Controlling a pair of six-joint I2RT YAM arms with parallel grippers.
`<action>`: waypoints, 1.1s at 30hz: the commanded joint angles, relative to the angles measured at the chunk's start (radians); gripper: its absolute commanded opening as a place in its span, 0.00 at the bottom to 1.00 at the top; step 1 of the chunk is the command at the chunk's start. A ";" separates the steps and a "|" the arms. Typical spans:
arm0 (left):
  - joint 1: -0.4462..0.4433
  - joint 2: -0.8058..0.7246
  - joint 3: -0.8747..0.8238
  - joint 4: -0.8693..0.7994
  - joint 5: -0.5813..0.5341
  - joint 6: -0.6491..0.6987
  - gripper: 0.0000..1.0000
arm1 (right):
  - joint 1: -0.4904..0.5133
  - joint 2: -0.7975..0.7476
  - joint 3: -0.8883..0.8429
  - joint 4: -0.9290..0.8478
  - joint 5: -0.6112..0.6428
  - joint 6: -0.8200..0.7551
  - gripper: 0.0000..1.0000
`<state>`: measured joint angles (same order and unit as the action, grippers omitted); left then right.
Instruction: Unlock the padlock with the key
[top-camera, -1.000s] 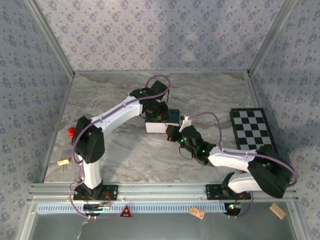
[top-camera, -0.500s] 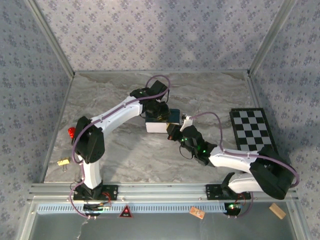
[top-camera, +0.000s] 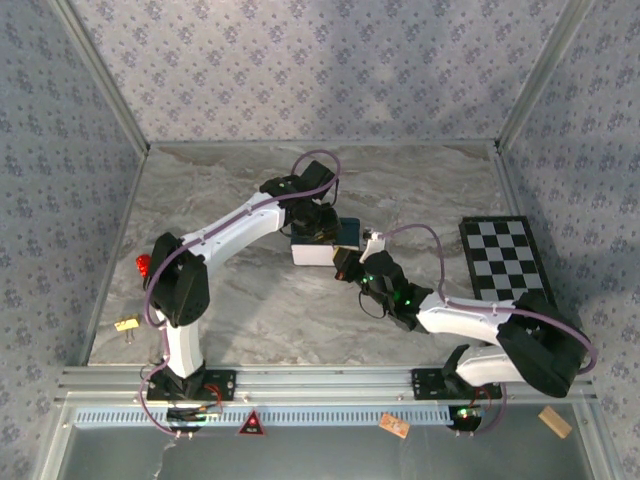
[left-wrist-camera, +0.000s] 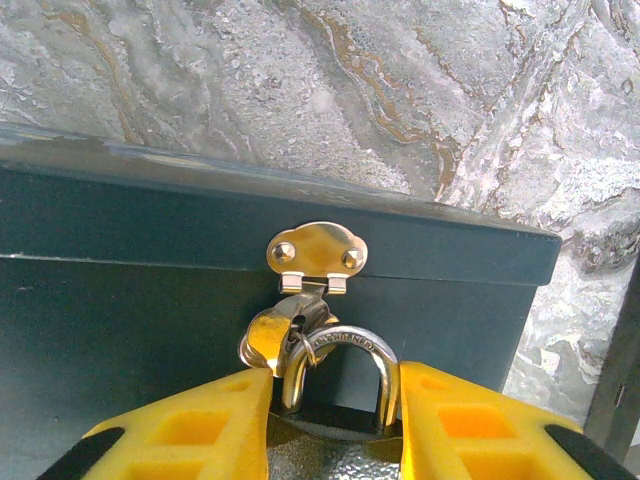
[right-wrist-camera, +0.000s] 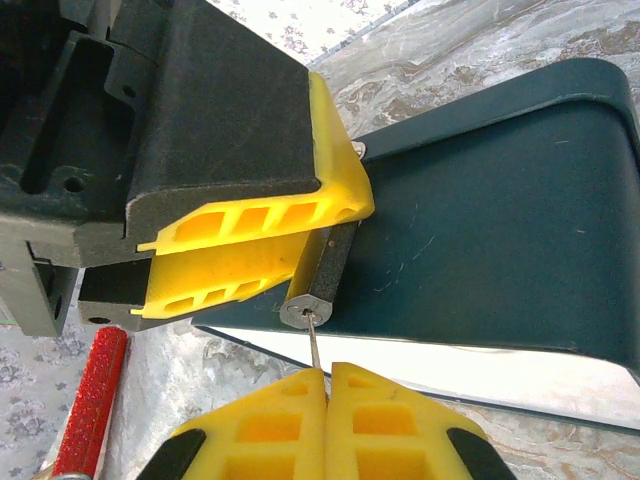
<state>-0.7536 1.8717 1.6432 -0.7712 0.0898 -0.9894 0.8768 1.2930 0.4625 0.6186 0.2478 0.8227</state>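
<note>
Nothing moved: thin grey key (right-wrist-camera: 313, 346) enters dark padlock (right-wrist-camera: 323, 276)

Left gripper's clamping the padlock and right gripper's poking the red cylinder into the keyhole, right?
No: the right gripper pinches the key, tip at the keyhole of the padlock; the red cylinder lies on the table. The right wrist view shows it. The left gripper does clamp the padlock.

right arm elbow (top-camera: 537, 352) stayed practically still

Glossy metal padlock (left-wrist-camera: 340, 343), matt dark tin (left-wrist-camera: 130, 300)
</note>
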 joint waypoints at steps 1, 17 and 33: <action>-0.008 0.062 -0.048 -0.037 0.005 -0.005 0.32 | -0.002 0.006 0.014 0.012 0.024 0.002 0.00; -0.026 0.049 -0.074 -0.013 -0.006 -0.034 0.31 | -0.003 -0.017 0.021 0.005 0.097 0.033 0.00; -0.054 0.018 -0.094 -0.009 -0.059 -0.066 0.31 | -0.007 -0.009 0.032 -0.026 0.112 0.106 0.00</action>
<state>-0.7803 1.8565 1.6047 -0.6941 0.0471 -1.0321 0.8768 1.2774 0.4625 0.6006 0.3119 0.8997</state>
